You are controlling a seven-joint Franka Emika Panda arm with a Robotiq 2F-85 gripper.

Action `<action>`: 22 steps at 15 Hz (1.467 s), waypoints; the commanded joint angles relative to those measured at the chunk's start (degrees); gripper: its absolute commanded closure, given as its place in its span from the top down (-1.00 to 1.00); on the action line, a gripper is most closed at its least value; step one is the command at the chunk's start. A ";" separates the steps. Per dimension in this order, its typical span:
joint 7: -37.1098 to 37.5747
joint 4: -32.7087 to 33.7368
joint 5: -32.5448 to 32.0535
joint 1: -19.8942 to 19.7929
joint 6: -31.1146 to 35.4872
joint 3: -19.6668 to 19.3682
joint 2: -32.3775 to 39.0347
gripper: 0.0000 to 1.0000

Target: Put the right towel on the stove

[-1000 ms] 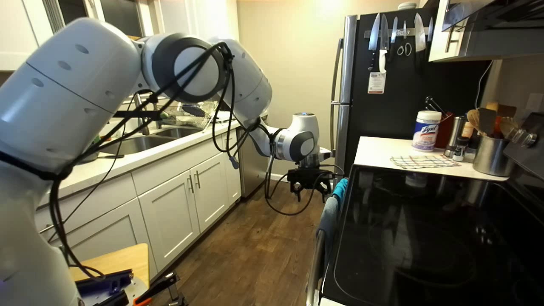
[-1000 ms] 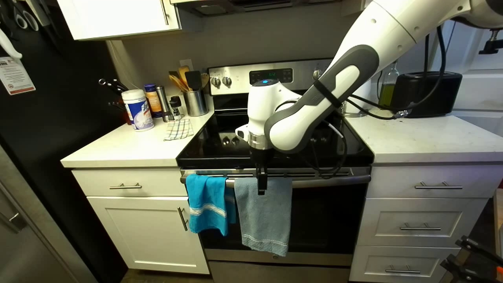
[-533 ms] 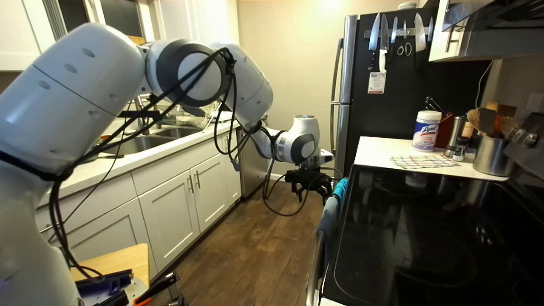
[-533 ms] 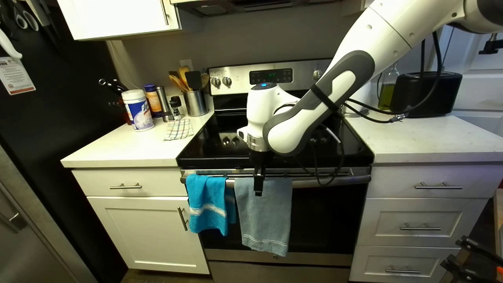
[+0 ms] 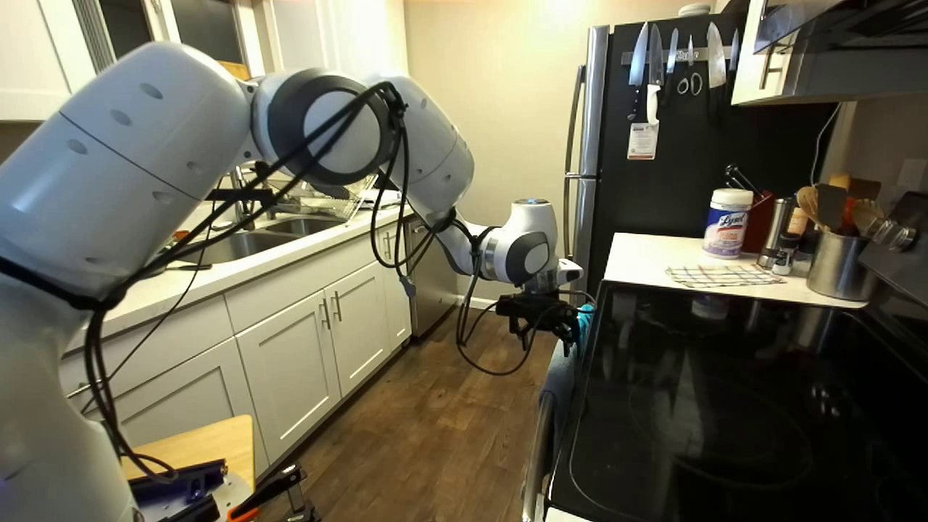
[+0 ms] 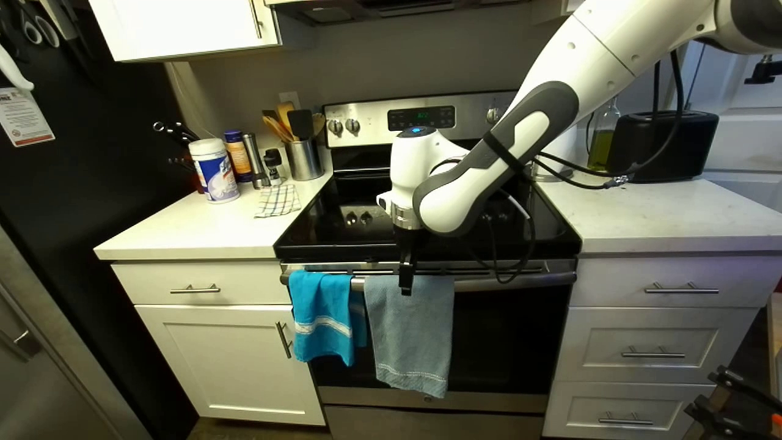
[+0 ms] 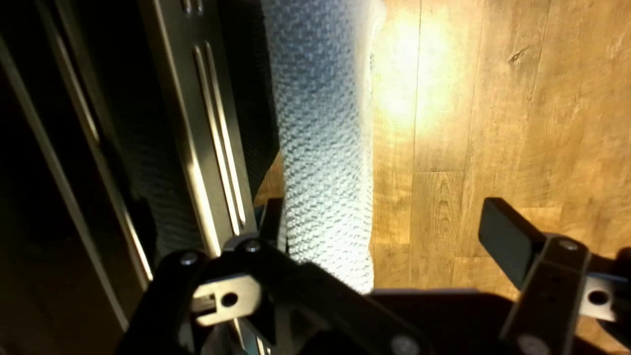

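The right towel is grey-blue and hangs over the oven door handle, seen in both exterior views [image 6: 421,342] [image 5: 557,388] and from above in the wrist view [image 7: 320,123]. My gripper [image 7: 389,231] is open at the towel's top fold. One of its fingers [image 7: 270,222] is on the stove side, close against the towel's edge; I cannot tell if it touches. The other finger [image 7: 508,241] stands well apart, over the floor. In an exterior view the gripper [image 6: 405,284] is in front of the towel's upper part. The stove [image 5: 696,406] has a flat black glass top.
A turquoise towel [image 6: 322,318] hangs on the same oven handle [image 6: 513,283], left of the grey-blue one. A wipes canister [image 6: 215,171], a checked cloth [image 6: 278,201] and a utensil holder [image 6: 304,160] stand on the counter beside the stove. A black toaster [image 6: 663,146] stands on the counter to the right of the stove.
My gripper dips slightly away from the stove at first, then moves in toward the stove and the towel's top fold. It stays open. The towels have not moved.
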 commanded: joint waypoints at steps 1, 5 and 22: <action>-1.26 4.53 0.24 -0.11 -0.25 0.02 3.35 1.00; -2.11 9.20 0.22 0.05 -0.99 0.34 6.75 1.00; -0.78 8.26 -0.24 1.20 -0.91 -0.23 6.23 0.37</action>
